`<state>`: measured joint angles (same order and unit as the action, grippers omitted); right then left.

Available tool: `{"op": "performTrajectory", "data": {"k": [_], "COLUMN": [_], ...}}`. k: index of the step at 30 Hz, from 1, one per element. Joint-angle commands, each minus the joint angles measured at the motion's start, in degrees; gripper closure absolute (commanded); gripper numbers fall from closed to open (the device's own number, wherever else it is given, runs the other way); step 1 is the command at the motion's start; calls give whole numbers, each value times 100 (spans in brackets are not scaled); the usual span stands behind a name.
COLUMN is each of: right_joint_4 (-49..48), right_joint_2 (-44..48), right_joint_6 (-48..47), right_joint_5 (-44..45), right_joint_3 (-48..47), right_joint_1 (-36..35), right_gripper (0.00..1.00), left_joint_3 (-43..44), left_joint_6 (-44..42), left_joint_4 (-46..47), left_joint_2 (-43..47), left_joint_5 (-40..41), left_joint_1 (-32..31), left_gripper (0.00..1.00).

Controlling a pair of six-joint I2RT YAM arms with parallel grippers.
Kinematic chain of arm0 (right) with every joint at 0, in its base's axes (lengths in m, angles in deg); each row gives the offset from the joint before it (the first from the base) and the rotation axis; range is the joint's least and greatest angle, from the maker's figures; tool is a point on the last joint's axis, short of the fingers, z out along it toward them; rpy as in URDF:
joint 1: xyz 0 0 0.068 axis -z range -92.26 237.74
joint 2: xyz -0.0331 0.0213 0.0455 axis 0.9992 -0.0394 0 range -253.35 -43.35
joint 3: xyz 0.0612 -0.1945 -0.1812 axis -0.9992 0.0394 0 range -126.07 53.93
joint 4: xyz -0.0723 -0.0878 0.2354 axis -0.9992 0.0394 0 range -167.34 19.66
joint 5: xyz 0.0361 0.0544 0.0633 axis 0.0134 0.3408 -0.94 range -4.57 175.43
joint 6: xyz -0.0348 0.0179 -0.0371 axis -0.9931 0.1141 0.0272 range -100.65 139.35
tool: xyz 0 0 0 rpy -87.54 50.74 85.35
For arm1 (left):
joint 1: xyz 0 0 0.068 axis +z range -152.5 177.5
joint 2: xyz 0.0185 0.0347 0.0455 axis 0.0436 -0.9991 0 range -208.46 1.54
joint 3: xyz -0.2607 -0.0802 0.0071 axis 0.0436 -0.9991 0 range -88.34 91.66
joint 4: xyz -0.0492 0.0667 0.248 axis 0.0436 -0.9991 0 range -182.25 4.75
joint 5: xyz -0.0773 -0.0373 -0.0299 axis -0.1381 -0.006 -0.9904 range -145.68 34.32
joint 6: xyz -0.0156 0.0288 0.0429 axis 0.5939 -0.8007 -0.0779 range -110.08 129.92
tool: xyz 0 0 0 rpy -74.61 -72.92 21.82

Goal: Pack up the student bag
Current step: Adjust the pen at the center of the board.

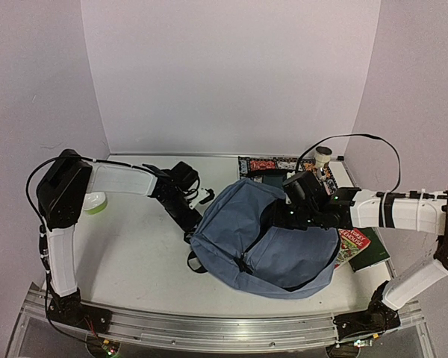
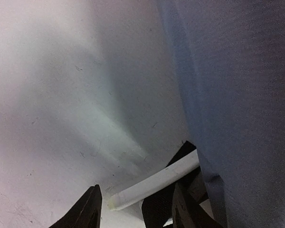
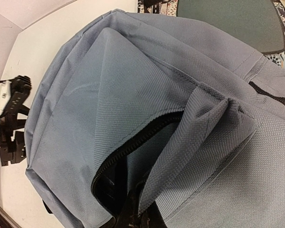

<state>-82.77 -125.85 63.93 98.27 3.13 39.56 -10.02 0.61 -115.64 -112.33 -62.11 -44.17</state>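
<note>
A: Start at the near edge. Why does the student bag (image 1: 269,250) lie the way it does?

B: It's slumped on the table, right of the middle and close to the near edge, with its opening facing up. The right gripper (image 3: 138,214) is clenched on a fold of fabric right at the zipper (image 3: 133,141). I judge it's lifting that lip so the mouth gapes for packing.

A: Is anything inside?

B: I can't tell. Past the zipper teeth it's only dark.

A: And the green book (image 1: 362,250)?

B: It's by the table's right edge, with its left part under a colourful book, so much of the cover is hidden. It's probably waiting to go in.

A: What about the left gripper (image 2: 135,194)?

B: It's just beside the bag's left flank, toward the middle of the table. The jaws are apart and clamp nothing. My guess is it's reaching to pick something up. A white rod (image 2: 154,184) lies across just past the fingertips. It's too blurred and cut off to name, and I can't say whether it touches them.

A: And farther back?

B: A small green-and-white bowl (image 1: 95,203) sits near the left edge, half hidden behind the left arm (image 1: 119,177). Along the far edge, toward the right corner, lies a patterned mat (image 1: 276,162) with a dark teal pouch (image 3: 228,23) on it. The bag's top covers their near side. Beside the mat stands a white cylinder (image 1: 323,155), too small to identify.
</note>
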Motion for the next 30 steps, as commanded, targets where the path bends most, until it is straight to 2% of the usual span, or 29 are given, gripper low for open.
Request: {"op": "performTrajectory", "data": {"k": [1,7,12,20,24,30], "right_joint_4": [-117,-126,-128,-134,-142,-142], "right_joint_2": [94,62,-21,-149,-160,-204], "right_joint_6": [-65,-64,-94,-150,-160,-215], "right_joint_5": [38,35,35,-2,-9,-28], "right_joint_3": [-119,-137,-210,-327,-342,-385], "right_joint_1": [8,8,9,5,6,8], "right_gripper": [100,100,100,100,100,100], "left_joint_3": [360,362,218,7,-209,-621], "left_joint_6": [-297,-316,-165,543,1100,1533], "left_joint_4": [-217,-279,-295,-291,-305,-354], "left_joint_2": [-340,-440,-427,-311,-62,301], "left_joint_5": [-104,20,895,1454,1520,1504], "left_joint_1": [-10,-16,-5,223,477,493], "left_gripper": [48,53,69,86,91,94]}}
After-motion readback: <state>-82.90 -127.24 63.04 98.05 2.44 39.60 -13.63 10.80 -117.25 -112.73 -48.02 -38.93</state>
